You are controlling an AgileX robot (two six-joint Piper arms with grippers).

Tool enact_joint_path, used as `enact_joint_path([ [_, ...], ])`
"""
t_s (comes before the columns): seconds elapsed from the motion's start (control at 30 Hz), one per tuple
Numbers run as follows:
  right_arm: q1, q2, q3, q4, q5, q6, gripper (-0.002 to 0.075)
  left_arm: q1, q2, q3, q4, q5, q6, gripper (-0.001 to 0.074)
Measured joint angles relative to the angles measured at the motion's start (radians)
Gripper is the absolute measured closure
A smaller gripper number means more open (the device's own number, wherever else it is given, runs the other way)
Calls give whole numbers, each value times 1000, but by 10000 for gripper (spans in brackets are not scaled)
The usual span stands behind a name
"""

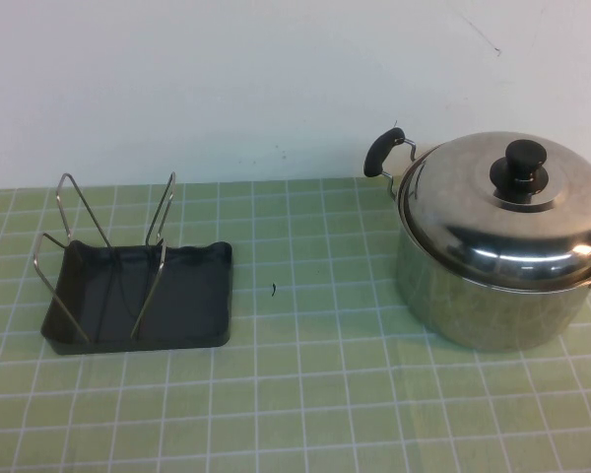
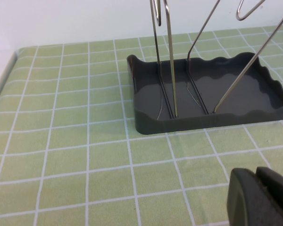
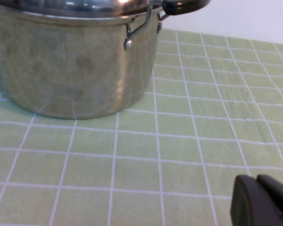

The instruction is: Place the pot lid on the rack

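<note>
The shiny domed pot lid (image 1: 492,212) with a black knob (image 1: 524,161) sits on the steel pot (image 1: 492,296) at the right of the high view. Its rim shows in the right wrist view (image 3: 75,5) above the pot wall (image 3: 70,61). The rack (image 1: 138,286), wire loops on a dark grey tray, stands at the left; the left wrist view shows it close (image 2: 207,99). Neither arm shows in the high view. My left gripper (image 2: 257,190) is shut, low over the cloth before the rack. My right gripper (image 3: 259,197) is shut, low before the pot.
A green checked cloth (image 1: 305,374) covers the table, with a white wall (image 1: 227,79) behind. The pot's black side handle (image 1: 384,151) sticks out toward the rack. A small dark speck (image 1: 274,290) lies between rack and pot.
</note>
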Motion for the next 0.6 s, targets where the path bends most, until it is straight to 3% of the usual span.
enact_joint_path([
  [0.43, 0, 0, 1, -3, -7, 0, 727, 0, 0, 0, -9, 0, -1, 736],
  [0.6, 0, 0, 10, -57, -154, 0, 727, 0, 0, 2, -15, -63, -1, 736],
])
